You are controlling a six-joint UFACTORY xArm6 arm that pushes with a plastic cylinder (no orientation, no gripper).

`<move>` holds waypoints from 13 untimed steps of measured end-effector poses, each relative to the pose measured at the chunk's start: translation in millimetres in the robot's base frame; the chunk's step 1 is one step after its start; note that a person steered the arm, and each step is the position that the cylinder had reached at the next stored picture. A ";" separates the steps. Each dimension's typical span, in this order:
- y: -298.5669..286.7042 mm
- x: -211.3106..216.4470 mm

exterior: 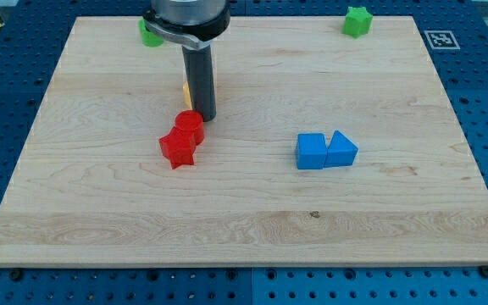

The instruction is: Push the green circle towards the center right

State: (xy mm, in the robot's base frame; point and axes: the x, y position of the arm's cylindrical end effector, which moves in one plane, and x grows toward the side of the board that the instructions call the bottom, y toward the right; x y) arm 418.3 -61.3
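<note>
The dark rod is seen descending from the arm's grey housing, and my tip [205, 117] is found resting on the pale wooden board [244, 229]; no jaws are carried, so nothing is held or clasped, and the tip stands bare against the wood. Immediately below and to the view's left of the tip, touching or nearly so, a red cylindrical block [189, 124] is noted, with a red star-shaped block [177, 147] pressed against its lower side. A sliver of a yellow block [185, 91] (shape not determinable) is visible just behind the rod on its left. The task's object, the green circular block [149, 34], lies well above the tip and to its left, near the board's top edge, and is partly hidden by the housing. A green star-shaped block [357, 21] sits far to the tip's upper right, and a blue cube [311, 152] and a blue triangular block [341, 149], touching one another, lie to its right and slightly below. Risks are judged as follows: the red pair may be dragged if the tip is withdrawn carelessly; the yellow block may be struck on the way up; the green circle may be pushed off the top edge if approached from below rather than from its left; an off-centre contact may roll it aside.
</note>
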 end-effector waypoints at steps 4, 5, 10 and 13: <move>62.4 0.0; 62.4 0.0; 77.6 -135.4; -38.3 -226.9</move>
State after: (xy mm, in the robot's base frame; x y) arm 191.5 -99.6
